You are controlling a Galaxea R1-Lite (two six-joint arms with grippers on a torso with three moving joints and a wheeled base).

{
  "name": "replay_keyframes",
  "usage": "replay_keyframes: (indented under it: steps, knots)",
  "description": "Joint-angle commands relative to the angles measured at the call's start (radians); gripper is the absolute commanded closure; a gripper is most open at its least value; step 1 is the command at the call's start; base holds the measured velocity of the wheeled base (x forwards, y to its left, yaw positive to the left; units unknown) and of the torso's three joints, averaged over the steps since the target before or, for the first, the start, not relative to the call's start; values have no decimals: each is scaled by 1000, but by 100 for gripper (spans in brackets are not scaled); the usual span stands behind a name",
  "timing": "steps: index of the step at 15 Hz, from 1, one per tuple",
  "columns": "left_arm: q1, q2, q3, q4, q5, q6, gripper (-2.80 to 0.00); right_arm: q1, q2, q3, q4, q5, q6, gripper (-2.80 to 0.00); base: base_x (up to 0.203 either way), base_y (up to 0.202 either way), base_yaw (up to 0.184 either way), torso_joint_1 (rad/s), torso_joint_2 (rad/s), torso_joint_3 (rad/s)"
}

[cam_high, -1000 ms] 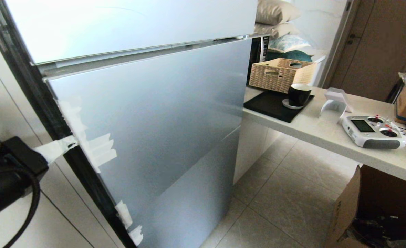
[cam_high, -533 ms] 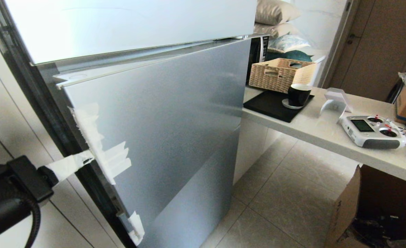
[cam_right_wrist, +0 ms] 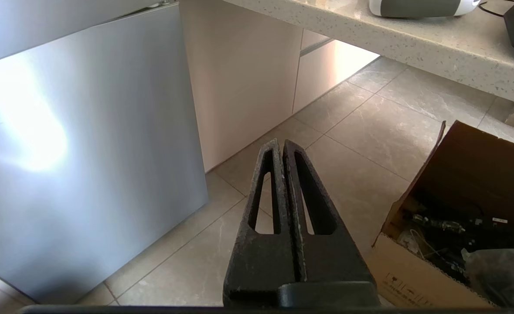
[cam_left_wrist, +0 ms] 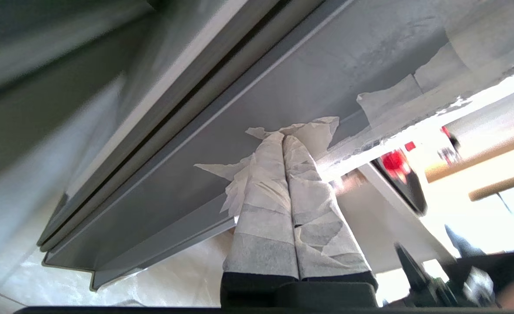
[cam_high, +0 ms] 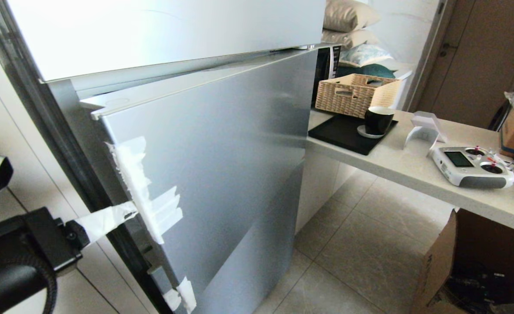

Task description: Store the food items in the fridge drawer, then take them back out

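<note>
The food items and the fridge drawer are hidden behind the fridge's silver lower door, which stands slightly ajar. My left gripper comes in from the lower left. Its tape-wrapped fingers are shut together, and their tips lie against the door's taped left edge. White tape scraps cover that edge. Blurred red spots show past the door's edge, and I cannot tell what they are. My right gripper hangs shut and empty over the floor tiles, outside the head view.
To the right a pale counter carries a wicker basket, a black cup on a black tray and a white remote controller. An open cardboard box stands on the floor below it.
The lower fridge door has swung further open. Its taped edge and my left gripper on it have moved toward me, rightward and lower in the head view. The right gripper is unchanged.
</note>
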Motion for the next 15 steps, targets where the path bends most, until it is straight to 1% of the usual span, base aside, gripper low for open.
replay_keyframes:
  steps: [1, 3, 4, 13, 15]
  knots:
    - [-60, 15, 2, -2, -1, -4, 0, 0, 0, 0, -1, 0, -1, 0, 0, 0, 0, 0, 0, 0]
    - [-127, 15, 9, -2, -1, -3, 0, 0, 0, 0, 1, 0, -1, 0, 0, 0, 0, 0, 0, 0]
    - [-147, 15, 11, -2, -1, -4, 0, 0, 0, 0, -1, 0, -1, 0, 0, 0, 0, 0, 0, 0]
    - [-150, -7, 17, -2, 2, -2, 0, 0, 0, 0, -1, 0, -2, 0, 0, 0, 0, 0, 0, 0]
    - [-146, -52, 17, 1, 24, 4, 0, 0, 0, 0, 0, 0, -2, 0, 0, 0, 0, 0, 0, 0]
